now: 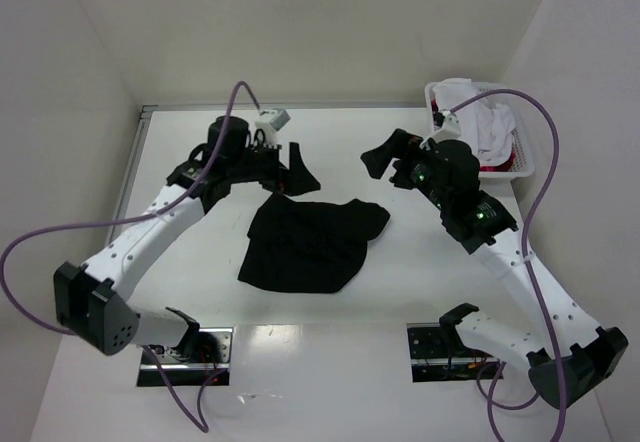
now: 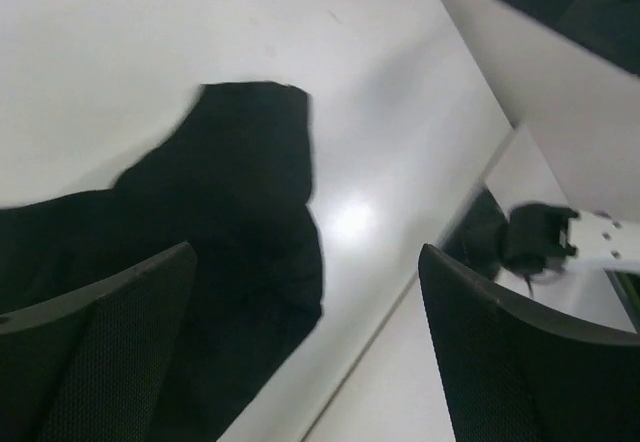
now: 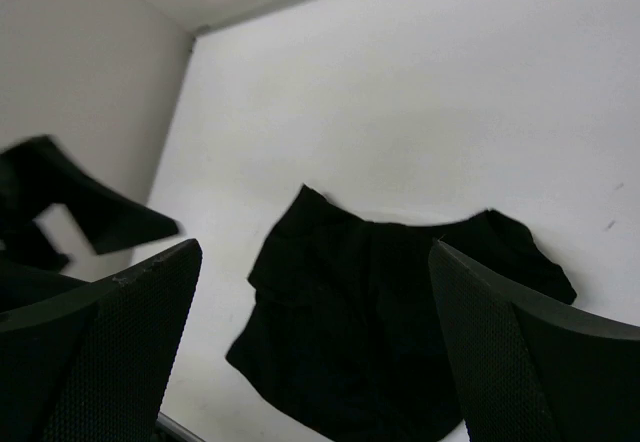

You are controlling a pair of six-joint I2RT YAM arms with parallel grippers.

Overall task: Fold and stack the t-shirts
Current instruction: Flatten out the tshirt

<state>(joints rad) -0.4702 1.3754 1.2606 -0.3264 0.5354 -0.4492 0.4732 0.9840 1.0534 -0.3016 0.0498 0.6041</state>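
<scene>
Jaws on both grippers stand wide apart w/ nothing btwn them. The left gripper (image 1: 298, 170) hangs by the far-left edge of the black t-shirt (image 1: 308, 245); the right gripper (image 1: 382, 158) hangs just beyond its far-right lobe, not touching. The shirt lies crumpled and unfolded on the table (image 1: 420, 282) btwn the arms, on the bases' side of both grippers. Its long axis looks diagonal, near-left to far-right. In the left wrist view cloth fills the space under the left fingers (image 2: 100, 352), so the left arm seems nearer. The white & red t-shirts (image 1: 478, 122) sit in the basket (image 1: 527, 157), far right. Prob. next: each arm drops onto its own corner to spread the shirt.
</scene>
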